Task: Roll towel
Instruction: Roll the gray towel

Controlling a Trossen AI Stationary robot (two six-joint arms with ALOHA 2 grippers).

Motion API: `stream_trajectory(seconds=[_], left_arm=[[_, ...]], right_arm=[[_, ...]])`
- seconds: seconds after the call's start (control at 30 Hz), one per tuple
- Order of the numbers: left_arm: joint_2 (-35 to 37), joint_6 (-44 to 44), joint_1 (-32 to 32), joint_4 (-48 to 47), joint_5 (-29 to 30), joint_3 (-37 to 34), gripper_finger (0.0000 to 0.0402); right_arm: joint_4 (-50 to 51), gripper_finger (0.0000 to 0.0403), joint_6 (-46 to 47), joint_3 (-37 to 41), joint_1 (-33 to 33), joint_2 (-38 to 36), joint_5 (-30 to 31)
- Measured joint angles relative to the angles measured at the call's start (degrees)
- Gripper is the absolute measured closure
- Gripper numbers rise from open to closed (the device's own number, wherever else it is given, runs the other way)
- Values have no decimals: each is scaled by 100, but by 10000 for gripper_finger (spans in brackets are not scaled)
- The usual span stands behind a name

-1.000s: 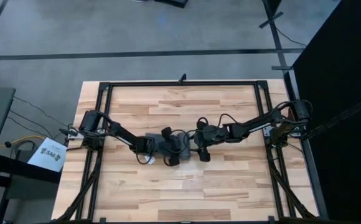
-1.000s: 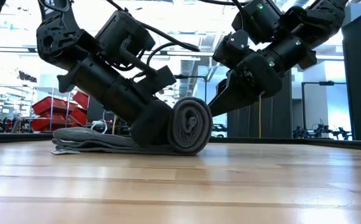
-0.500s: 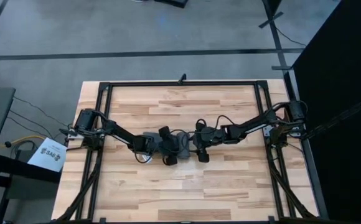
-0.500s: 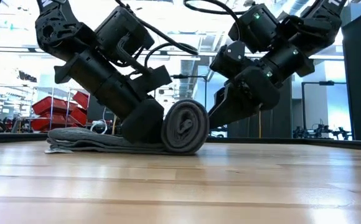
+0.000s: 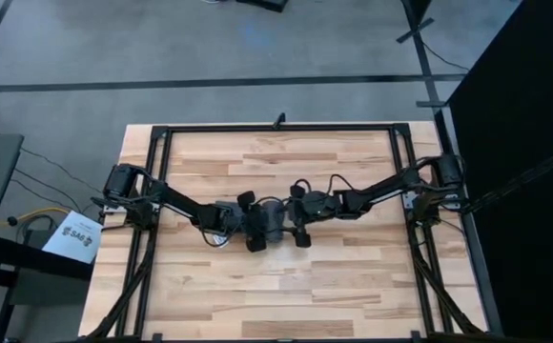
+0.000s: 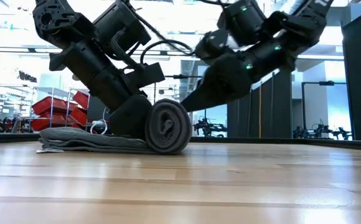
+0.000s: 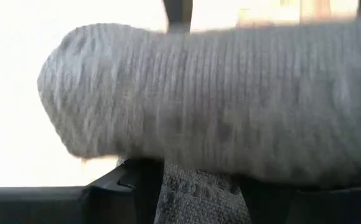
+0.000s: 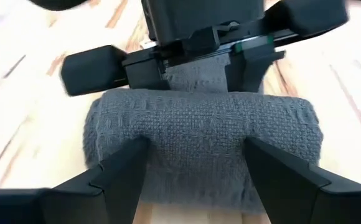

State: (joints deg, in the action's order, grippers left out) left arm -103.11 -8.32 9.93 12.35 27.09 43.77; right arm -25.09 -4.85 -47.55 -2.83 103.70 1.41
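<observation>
1. High view: both arms are meeting at the middle of the desk (image 5: 353, 286), the left claw (image 5: 243, 217) and the right claw (image 5: 294, 215) flanking the towel (image 5: 269, 220), which is showing only as a small grey bundle between them. Little flat cloth is visible from above.

2. Low view: the towel (image 6: 166, 126) is sitting as a tight spiral on the desk (image 6: 230, 186), with a flat unrolled tail lying behind it toward the left arm. By my judgement most of the rolling is done and that last stretch is still waiting to be wound up.

3. Left wrist view: the rolled towel (image 7: 230, 106) is filling the frame just beyond the left claw, whose fingers (image 7: 131, 186) are standing wide apart along the roll, not clamping it.

4. Right wrist view: the right claw (image 8: 196, 168) is spreading wide too, its fingers (image 8: 127, 165) pressing on the roll's near side. The towel (image 8: 205, 134) is looking even and cylindrical, with the left claw (image 8: 199, 40) and a strip of flat cloth beyond it.
</observation>
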Motion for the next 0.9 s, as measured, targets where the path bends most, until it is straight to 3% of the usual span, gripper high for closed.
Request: stream_trajectory(seconds=[0.3,0.9], left_arm=[[4,-208,0,-270,21,-4,228],[168,-464,38,-644,-1,13,228]], right_arm=[[8,145,-14,-454,35,334,-17],[113,145,32,-481,35,334,-13]])
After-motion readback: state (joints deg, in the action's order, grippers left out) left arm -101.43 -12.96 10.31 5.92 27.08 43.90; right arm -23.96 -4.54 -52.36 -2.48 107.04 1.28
